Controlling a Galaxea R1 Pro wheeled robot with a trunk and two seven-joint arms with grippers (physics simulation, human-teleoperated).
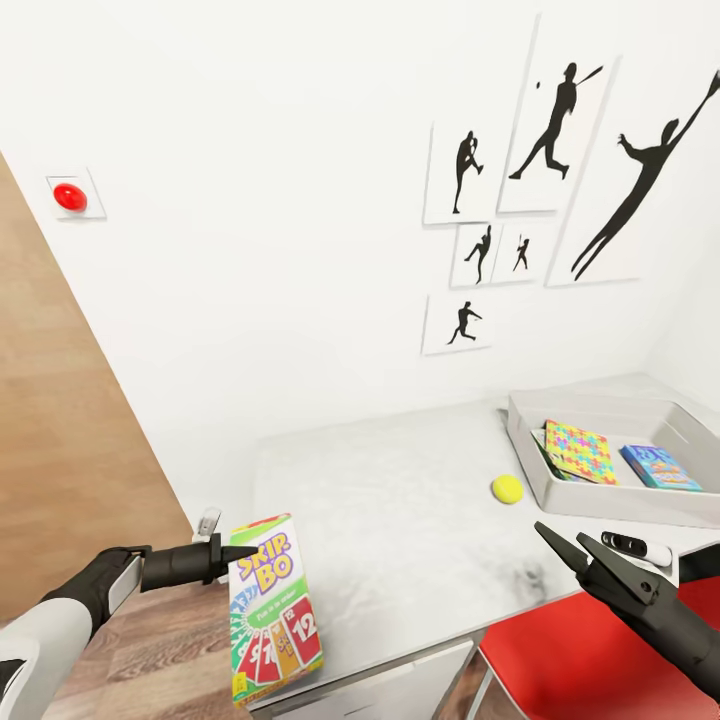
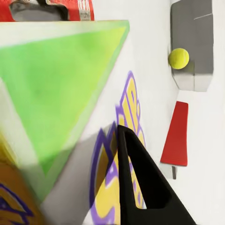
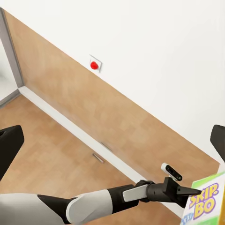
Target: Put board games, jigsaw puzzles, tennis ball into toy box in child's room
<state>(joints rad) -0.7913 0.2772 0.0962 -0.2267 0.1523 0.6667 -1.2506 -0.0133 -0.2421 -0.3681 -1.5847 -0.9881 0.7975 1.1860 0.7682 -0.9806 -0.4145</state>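
My left gripper [image 1: 238, 553] is shut on the top edge of the long Skip-Bo board game [image 1: 271, 608], which hangs upright over the table's [image 1: 400, 520] near left corner. In the left wrist view one dark finger [image 2: 140, 187] lies across the Skip-Bo box [image 2: 61, 84]. The tennis ball [image 1: 507, 488] rests on the table just left of the toy box [image 1: 525, 452]. Inside the bin lie a mosaic jigsaw puzzle [image 1: 580, 450] and a blue cartoon board game [image 1: 660, 467]. My right gripper [image 1: 568, 543] hovers open and empty near the table's front edge, below the toy box.
The small white-and-black device [image 1: 630, 546] in front of the toy box is the camera on my right wrist. A red chair seat [image 1: 570, 660] sits under the table's front right. A wooden door [image 1: 60, 450] and a red wall button [image 1: 69, 197] are to the left.
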